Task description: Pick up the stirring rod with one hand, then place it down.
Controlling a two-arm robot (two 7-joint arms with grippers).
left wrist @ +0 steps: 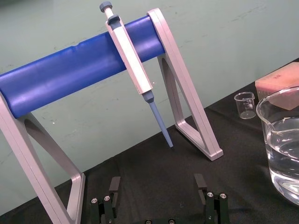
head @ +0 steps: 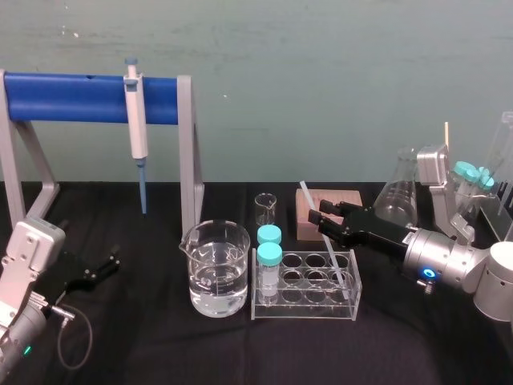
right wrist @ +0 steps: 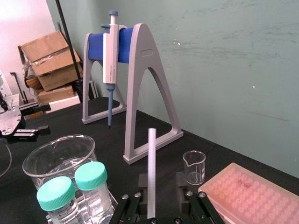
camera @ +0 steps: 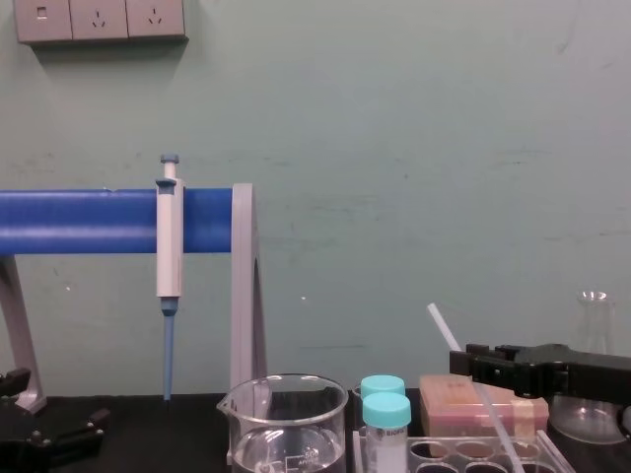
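Observation:
The stirring rod (head: 333, 255) is a thin translucent-white stick leaning with its lower end in the clear tube rack (head: 304, 311) and its upper end tilted back and to the left. My right gripper (head: 322, 215) reaches in from the right and straddles the rod's upper part. In the right wrist view the rod (right wrist: 151, 163) stands between the fingers of the right gripper (right wrist: 161, 179), close to one finger, with a gap to the other. The chest view shows the rod (camera: 449, 335) slanting past the black gripper (camera: 468, 360). My left gripper (head: 108, 265) rests open at the table's left.
A water-filled beaker (head: 215, 277) stands left of the rack, which holds two teal-capped vials (head: 269, 255). Behind are a small beaker (head: 265, 208), a pink tip box (head: 353, 199) and a flask (head: 397, 192). A pipette (head: 138, 120) hangs on the blue stand (head: 72, 98).

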